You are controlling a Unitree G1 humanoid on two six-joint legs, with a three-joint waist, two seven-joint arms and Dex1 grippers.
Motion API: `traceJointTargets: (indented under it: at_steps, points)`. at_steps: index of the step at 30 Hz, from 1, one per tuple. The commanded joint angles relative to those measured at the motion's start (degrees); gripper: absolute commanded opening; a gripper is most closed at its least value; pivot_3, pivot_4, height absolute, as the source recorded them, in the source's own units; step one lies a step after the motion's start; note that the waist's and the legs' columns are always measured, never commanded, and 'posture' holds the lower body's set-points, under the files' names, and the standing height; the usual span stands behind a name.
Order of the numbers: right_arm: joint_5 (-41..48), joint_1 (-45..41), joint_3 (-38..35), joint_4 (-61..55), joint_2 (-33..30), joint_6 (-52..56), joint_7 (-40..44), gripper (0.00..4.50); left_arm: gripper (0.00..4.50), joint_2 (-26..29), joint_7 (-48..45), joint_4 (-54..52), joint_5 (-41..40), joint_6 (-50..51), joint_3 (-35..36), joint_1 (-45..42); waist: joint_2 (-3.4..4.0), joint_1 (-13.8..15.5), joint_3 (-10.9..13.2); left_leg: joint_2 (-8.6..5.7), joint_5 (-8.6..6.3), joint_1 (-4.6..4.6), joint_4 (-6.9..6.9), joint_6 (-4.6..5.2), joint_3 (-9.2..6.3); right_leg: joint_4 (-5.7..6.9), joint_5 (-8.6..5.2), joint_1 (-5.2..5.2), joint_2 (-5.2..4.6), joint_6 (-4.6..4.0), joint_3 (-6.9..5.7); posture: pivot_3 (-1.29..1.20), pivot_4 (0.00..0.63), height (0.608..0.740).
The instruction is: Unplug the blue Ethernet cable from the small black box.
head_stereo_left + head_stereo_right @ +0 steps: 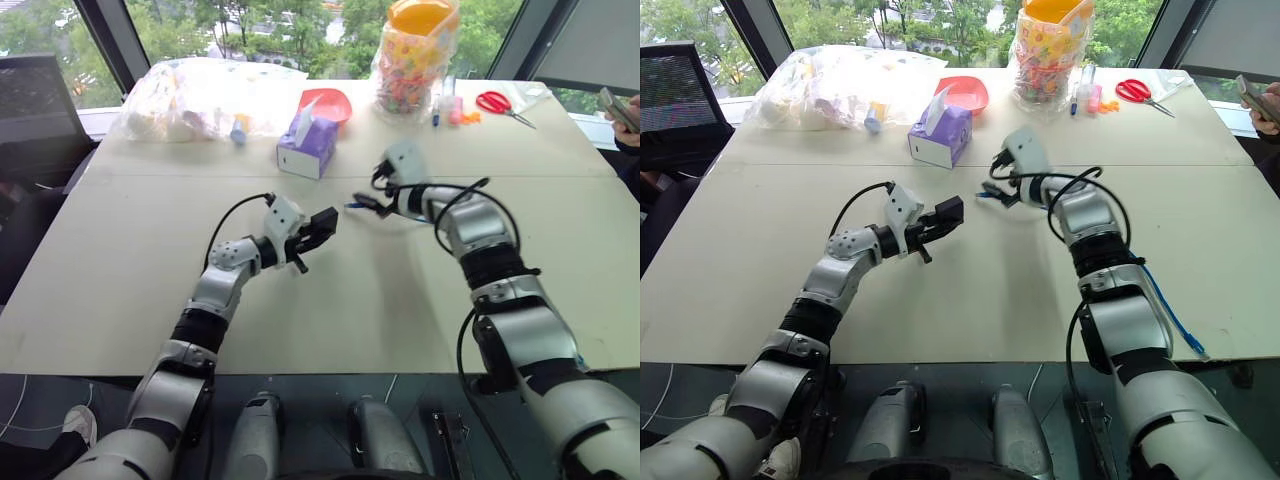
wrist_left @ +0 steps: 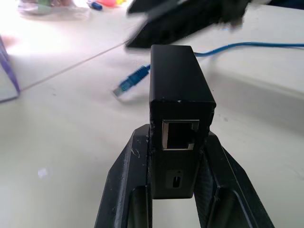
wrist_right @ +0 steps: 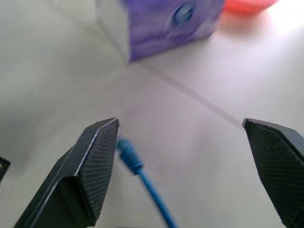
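My left gripper (image 1: 318, 232) is shut on the small black box (image 2: 179, 95) and holds it above the middle of the table. The box's socket (image 2: 180, 134) faces the left wrist camera and has nothing in it. The blue Ethernet cable (image 3: 137, 171) lies loose on the table. Its plug end (image 2: 130, 84) rests a short way beyond the box and touches neither the box nor a finger. My right gripper (image 3: 180, 128) hangs open just over that plug end, one finger on each side of it. The cable runs back along my right arm toward the table's right edge (image 1: 1165, 305).
A purple tissue box (image 1: 308, 145) stands just beyond both grippers, with a red bowl (image 1: 328, 103) behind it. Along the far edge are a plastic bag (image 1: 205, 97), a jar of sweets (image 1: 415, 55) and red scissors (image 1: 505, 105). A person's hand holds a phone (image 1: 622, 112) at the far right.
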Motion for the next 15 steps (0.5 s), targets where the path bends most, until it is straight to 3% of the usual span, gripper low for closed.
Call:
traceJointTargets:
  at_steps: [1, 5, 7, 14, 15]
  points:
    - [2.17, 5.81, -3.56, -12.52, -0.71, 7.07, -2.08, 4.41, 0.53, -0.67, 3.06, 4.76, 3.12, -5.89, -0.16, -0.79, 0.00, 0.01, -0.02, 0.00, 0.00, 0.02, -0.04, 0.00, -0.01, -0.01, 0.00, 0.01, 0.01, 0.01, -0.01, 0.00, 0.150, 0.735]
    - [3.16, 14.04, -4.58, -26.22, -0.32, 14.79, -4.49, 4.41, 0.53, -0.65, 4.16, 10.07, 5.06, -8.69, -0.30, -0.94, 0.10, 0.00, -0.07, 0.00, 0.00, 0.05, 0.00, 0.01, -0.01, 0.05, 0.00, 0.02, 0.02, 0.01, 0.00, 0.00, 0.150, 0.735]
    - [3.68, 18.07, -4.36, -32.79, -0.31, 17.96, -5.30, 4.50, 1.55, -0.47, 4.27, 11.85, 5.35, -9.36, -0.04, -0.88, 0.15, -0.06, -0.10, 0.00, 0.00, 0.10, 0.06, 0.01, -0.02, 0.05, 0.00, 0.08, 0.02, 0.01, 0.00, 0.00, 0.150, 0.735]
    - [6.01, 25.02, -2.72, -46.78, -3.44, 24.78, -3.42, 4.50, 4.28, 1.71, 2.05, 10.96, 4.13, -8.65, 1.06, 0.38, 0.16, -0.46, -0.13, 0.01, 0.00, 0.20, 0.10, 0.01, -0.05, 0.04, 0.00, 0.17, 0.04, -0.01, 0.01, 0.00, 0.150, 0.735]
    - [6.40, 25.66, -2.71, -47.90, -3.95, 25.23, -3.17, 4.50, 4.47, 2.11, 1.43, 9.95, 3.24, -7.48, 1.66, 0.65, 0.16, -0.50, -0.13, 0.01, 0.00, 0.20, 0.09, 0.01, -0.05, 0.04, 0.00, 0.16, 0.04, -0.01, 0.01, 0.00, 0.150, 0.735]
